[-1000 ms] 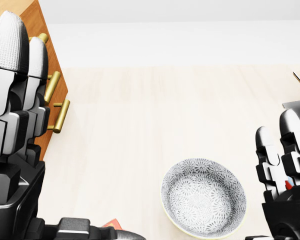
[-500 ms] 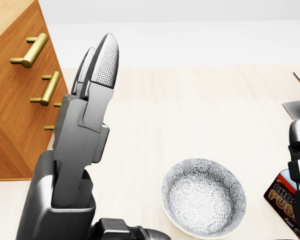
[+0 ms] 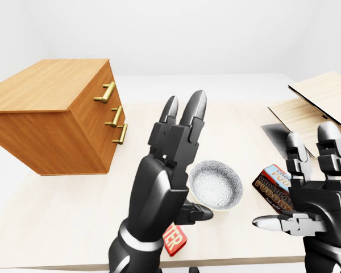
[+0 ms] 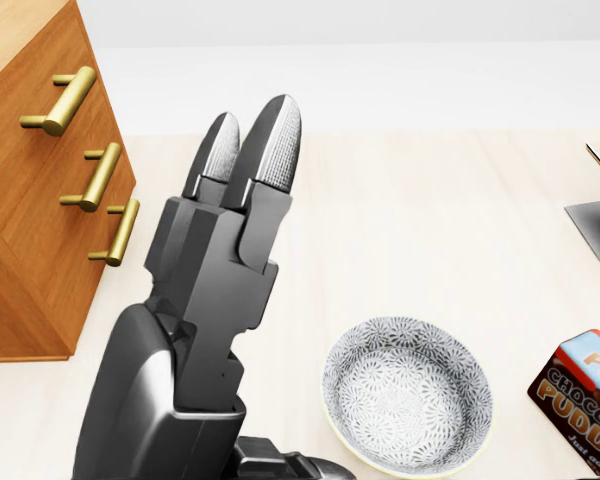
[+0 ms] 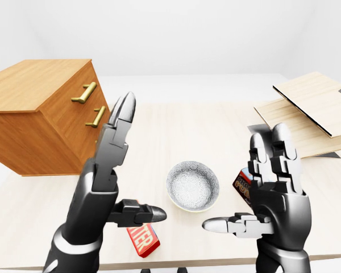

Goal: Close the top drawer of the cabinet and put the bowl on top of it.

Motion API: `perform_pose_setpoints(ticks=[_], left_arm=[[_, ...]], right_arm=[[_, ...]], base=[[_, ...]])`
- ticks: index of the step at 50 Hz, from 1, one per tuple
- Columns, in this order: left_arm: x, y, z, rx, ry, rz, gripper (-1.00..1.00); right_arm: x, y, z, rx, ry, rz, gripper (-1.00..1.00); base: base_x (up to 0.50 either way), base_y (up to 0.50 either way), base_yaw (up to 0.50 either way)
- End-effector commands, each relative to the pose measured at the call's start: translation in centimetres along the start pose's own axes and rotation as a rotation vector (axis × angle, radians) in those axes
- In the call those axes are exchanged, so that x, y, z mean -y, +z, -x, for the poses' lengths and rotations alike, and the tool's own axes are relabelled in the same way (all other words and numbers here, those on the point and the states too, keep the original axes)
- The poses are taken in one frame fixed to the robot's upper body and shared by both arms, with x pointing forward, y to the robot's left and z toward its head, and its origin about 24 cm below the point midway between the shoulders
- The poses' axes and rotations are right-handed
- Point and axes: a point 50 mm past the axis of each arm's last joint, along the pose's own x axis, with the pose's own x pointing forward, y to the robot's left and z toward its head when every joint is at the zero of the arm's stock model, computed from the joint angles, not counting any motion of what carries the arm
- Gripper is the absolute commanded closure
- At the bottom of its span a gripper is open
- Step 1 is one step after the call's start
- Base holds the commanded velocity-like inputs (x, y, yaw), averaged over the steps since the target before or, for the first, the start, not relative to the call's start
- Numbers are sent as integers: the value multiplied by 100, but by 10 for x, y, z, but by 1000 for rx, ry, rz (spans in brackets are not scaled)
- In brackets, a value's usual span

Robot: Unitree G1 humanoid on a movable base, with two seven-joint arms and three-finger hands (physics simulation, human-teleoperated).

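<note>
The wooden cabinet (image 3: 51, 114) stands at the left of the table, its three drawer fronts with brass handles (image 4: 60, 100) looking flush. A grey patterned bowl (image 4: 408, 395) sits upright on the table, low and right of centre. My left hand (image 3: 184, 153) is raised between cabinet and bowl, open, with its fingers straight up, the thumb pointing toward the bowl, and nothing in it. My right hand (image 5: 256, 187) is held up to the right of the bowl, open and empty.
A chocolate pudding box (image 3: 271, 185) lies just right of the bowl, partly behind my right hand. Near the table's bottom edge, under my left arm, lies a red packet (image 5: 142, 236). Pale wooden boards (image 3: 318, 96) and a dark sheet (image 3: 275, 133) lie at the right.
My left hand has swung rightward from beside the cabinet front to mid-table, uncovering the handles. My right hand has moved rightward to the edge of the head view, exposing the pudding box.
</note>
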Motion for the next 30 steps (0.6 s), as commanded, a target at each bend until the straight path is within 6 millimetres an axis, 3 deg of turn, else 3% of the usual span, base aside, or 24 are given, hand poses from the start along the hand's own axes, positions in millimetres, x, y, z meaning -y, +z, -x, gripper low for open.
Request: perform_pose_setpoints(ticks=[1,29,30], left_arm=[[20,4,-2,1,-82,-107,-100],[19,3,-2,-16,-81,-107,-100],[38,13,2,6,-171,-147,-100]], right_arm=[[5,7,-1,39,-18,6,-100],[5,7,-1,43,-18,8,-100],[8,9,-2,54,-29,10,-100]], base=[[0,0,0],[0,0,0],[0,0,0]])
